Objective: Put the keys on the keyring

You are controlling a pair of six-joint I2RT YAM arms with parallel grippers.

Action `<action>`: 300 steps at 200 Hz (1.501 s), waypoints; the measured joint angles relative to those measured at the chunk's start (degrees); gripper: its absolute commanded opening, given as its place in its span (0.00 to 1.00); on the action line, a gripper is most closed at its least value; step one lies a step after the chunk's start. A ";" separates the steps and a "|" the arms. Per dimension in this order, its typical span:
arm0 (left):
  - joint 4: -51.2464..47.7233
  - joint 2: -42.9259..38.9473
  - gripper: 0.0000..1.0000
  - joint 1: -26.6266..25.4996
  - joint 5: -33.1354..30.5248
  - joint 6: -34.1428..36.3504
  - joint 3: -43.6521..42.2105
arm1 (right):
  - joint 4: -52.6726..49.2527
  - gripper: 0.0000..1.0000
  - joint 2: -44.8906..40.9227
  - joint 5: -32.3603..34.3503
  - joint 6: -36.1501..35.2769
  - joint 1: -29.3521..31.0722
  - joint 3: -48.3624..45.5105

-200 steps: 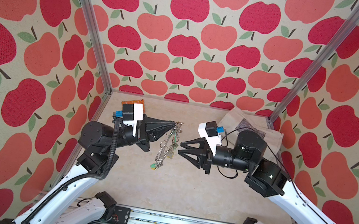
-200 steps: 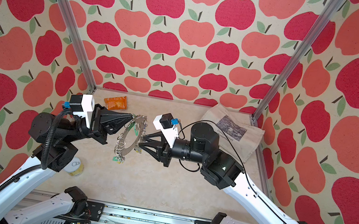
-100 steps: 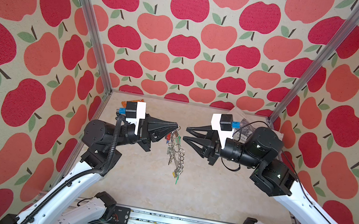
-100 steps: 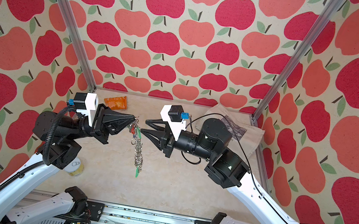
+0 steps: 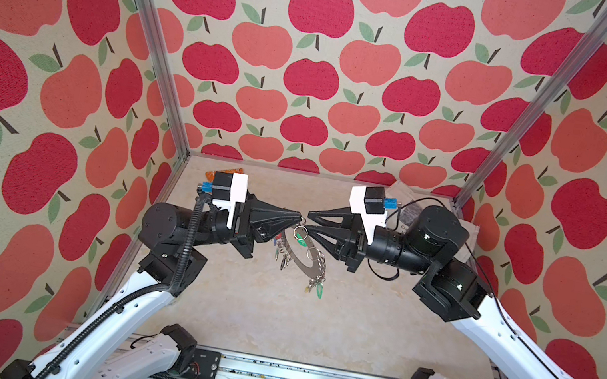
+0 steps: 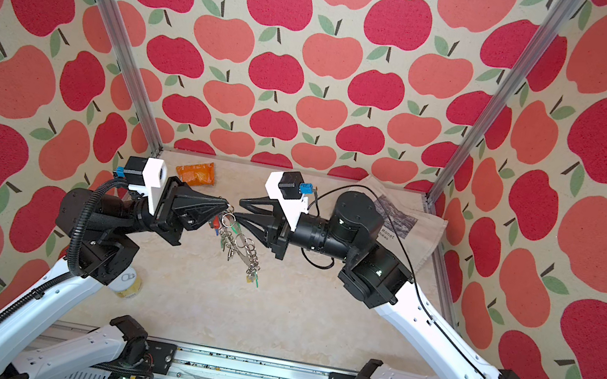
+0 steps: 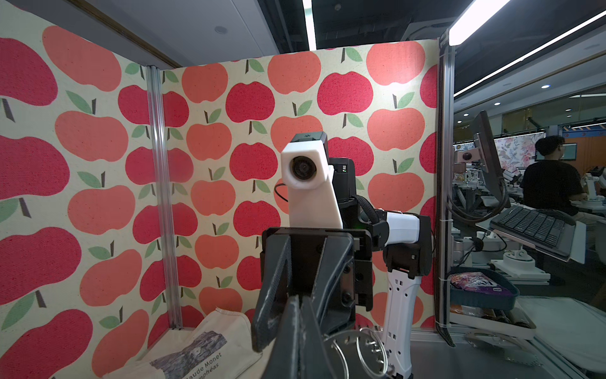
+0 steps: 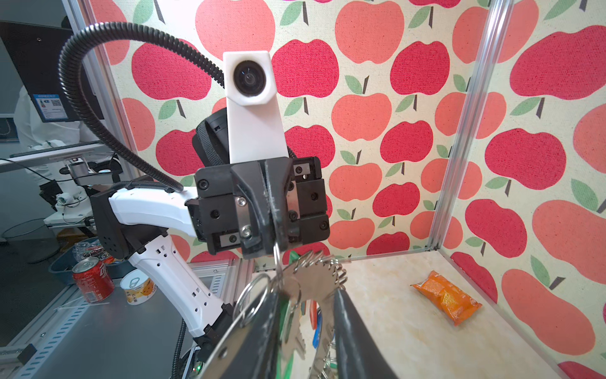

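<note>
The left end effector (image 5: 295, 219) is pinched shut on a wire loop at the rim of the large flat grey metal keyring (image 5: 302, 261), which hangs above the middle of the bench (image 5: 262, 318) with small tagged silver keys (image 5: 284, 259) dangling. The right end effector (image 5: 307, 220), jaws narrowly parted, meets that rim. It should likely close squarely on the disc, not on a loose loop.

My arms (image 5: 129, 307): white shells, black joints.
My left end effector (image 5: 297, 218): black tapered fingers (image 8: 255, 192), silver screws (image 8: 242, 201).
My right end effector (image 5: 308, 221): same black.
Wrist camera (image 8: 251, 80): white block above left end effector.
Hose (image 8: 80, 95): black, corrugated, behind left end effector.
</note>
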 measured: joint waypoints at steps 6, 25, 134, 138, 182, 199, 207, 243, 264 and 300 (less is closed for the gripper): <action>-0.02 0.17 0.00 0.02 0.20 -0.13 0.02 | 0.22 0.30 0.00 -0.22 0.02 0.00 0.04; 0.11 0.37 0.00 0.07 0.33 -0.55 0.02 | 0.33 0.30 0.00 -1.09 0.17 -0.04 0.15; 0.35 0.37 0.00 0.33 1.49 -1.03 0.02 | -0.17 0.00 1.55 -4.02 0.37 -0.04 2.45; 0.35 0.37 0.00 0.33 1.51 -1.05 0.02 | -0.33 0.00 1.60 -4.02 0.35 -0.04 2.56; -0.02 0.28 0.00 0.55 1.64 -1.62 0.02 | -3.74 0.00 2.34 -4.04 -0.17 -0.04 4.79; -1.38 0.07 0.00 0.70 1.68 -1.60 0.22 | -7.06 0.00 3.04 -4.04 -0.96 -0.04 6.93; -2.47 -0.09 0.00 0.70 1.68 -1.57 0.46 | -9.18 0.00 3.52 -4.04 -1.46 -0.04 8.33; -8.33 -1.01 0.16 0.70 1.68 0.24 1.84 | -18.80 0.00 5.90 -4.04 -4.13 0.02 14.95; -12.35 -1.68 0.20 0.83 1.70 1.75 2.47 | -23.98 0.00 6.84 -3.82 -5.49 -0.04 18.05; -20.26 -2.47 0.24 0.83 1.73 4.66 4.72 | -30.29 0.00 7.58 -3.52 -6.99 -0.02 21.94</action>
